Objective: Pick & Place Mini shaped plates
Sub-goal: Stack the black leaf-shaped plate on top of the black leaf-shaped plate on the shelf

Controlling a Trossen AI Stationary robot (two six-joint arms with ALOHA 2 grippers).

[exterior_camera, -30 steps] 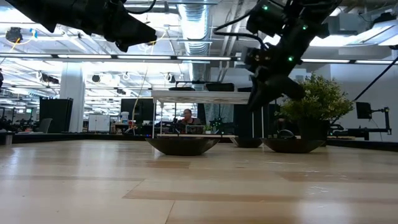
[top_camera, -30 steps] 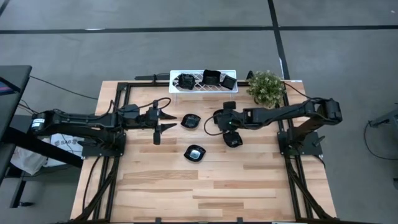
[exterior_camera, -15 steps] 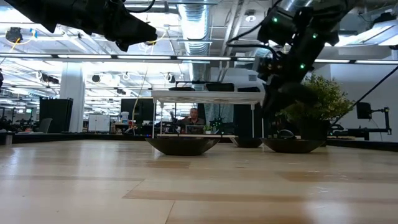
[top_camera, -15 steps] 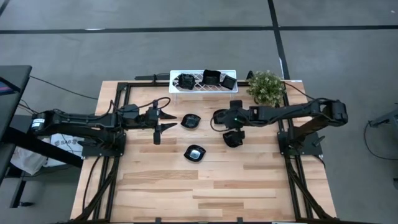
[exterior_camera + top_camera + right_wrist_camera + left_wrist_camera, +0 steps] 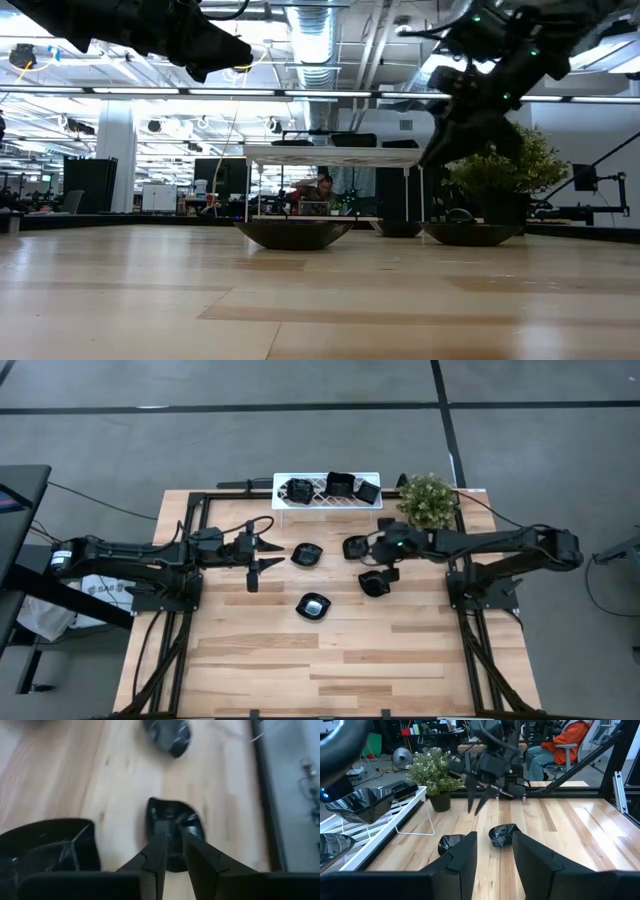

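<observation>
Two robot arms over a wooden table with small black plates.

The right gripper [image 5: 352, 548], right of centre, has fingers slightly apart, empty above one plate [image 5: 373, 583]. The left gripper [image 5: 258, 552], left of centre, is open and empty. Other plates [image 5: 314, 605] lie mid-table, more on the white rack [image 5: 326, 491] at top.

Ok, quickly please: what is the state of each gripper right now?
Left gripper: open, holding nothing.
Right gripper: open only a little, holding nothing.
</observation>
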